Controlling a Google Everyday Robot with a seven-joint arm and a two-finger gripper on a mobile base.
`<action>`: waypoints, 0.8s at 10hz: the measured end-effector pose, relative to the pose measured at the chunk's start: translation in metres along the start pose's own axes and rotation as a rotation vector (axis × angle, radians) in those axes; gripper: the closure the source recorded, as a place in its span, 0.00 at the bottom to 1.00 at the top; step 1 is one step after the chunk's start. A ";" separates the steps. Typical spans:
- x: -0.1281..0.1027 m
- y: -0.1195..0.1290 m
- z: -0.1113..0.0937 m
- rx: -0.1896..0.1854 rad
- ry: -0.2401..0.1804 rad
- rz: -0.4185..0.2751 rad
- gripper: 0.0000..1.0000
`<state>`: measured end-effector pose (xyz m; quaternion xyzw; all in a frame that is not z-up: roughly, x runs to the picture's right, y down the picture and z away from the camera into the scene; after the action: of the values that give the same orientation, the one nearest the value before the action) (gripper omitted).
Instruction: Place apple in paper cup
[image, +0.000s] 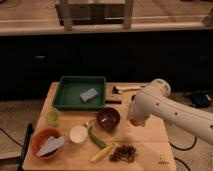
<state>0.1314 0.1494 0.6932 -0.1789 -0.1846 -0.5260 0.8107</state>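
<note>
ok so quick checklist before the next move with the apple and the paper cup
1. Apple at the gripper: ok, orange-red shows at the arm's tip, right of the brown bowl.
2. Grip secure: cannot tell, the arm hides it.
3. Paper cup upright, mouth open: ok.
4. Gripper over the cup: not ok, it hangs well to the cup's right.
5. Low straight path to the cup: not ok, the brown bowl and the cucumber lie between.
</note>
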 end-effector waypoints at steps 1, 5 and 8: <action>-0.001 -0.003 -0.002 -0.002 0.000 -0.007 1.00; -0.008 -0.019 -0.009 -0.015 -0.002 -0.047 1.00; -0.011 -0.030 -0.014 -0.027 0.001 -0.074 1.00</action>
<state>0.1015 0.1400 0.6786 -0.1826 -0.1838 -0.5582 0.7882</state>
